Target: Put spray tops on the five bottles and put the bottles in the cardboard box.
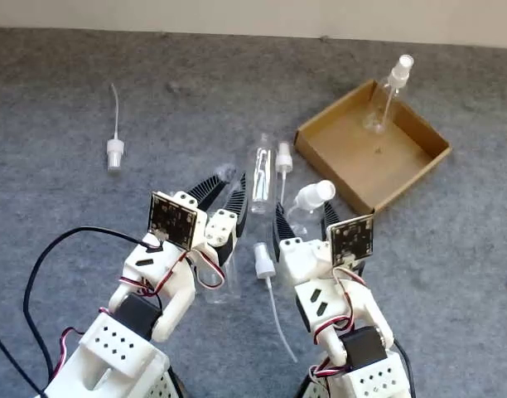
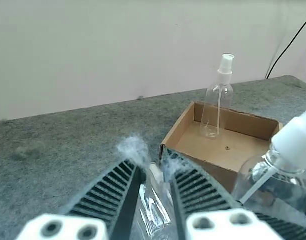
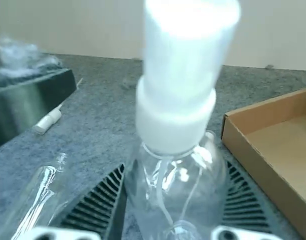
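My right gripper is shut on a clear bottle that carries a white spray top. It sits just short of the cardboard box. My left gripper is shut and empty. Another topped bottle stands upright in the box's far corner. A bare bottle lies between the grippers and the box, with a spray top beside it.
A loose spray top with its long tube lies on the grey carpet between the two arms. Another spray top lies far off to the left. A black cable loops beside the left arm's base.
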Available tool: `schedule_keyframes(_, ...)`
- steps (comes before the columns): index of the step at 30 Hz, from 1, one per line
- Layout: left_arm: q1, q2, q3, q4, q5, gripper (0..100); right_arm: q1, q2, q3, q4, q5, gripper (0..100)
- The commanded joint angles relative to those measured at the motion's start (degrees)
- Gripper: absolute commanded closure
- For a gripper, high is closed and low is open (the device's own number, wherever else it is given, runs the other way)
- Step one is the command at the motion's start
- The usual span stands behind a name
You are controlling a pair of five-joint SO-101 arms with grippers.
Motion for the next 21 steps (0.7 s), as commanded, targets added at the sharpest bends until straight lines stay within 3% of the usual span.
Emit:
schedule_keyframes(1, -0.57, -1.10, -0.22, -0.97, -0.09, 99, -0.75, -0.13, 6.29, -1.10, 1.23, 79.7)
schedule_keyframes(7, -0.57, -1.10, -0.22, -0.97, -0.09, 99, -0.57, -0.13, 5.41, 6.37, 1.14, 79.7)
schedule_keyframes(21, -0.57, -1.10, -0.22, -0.97, -0.18, 99, 1.27, -0.66, 1.80, 5.85, -1.93, 79.7)
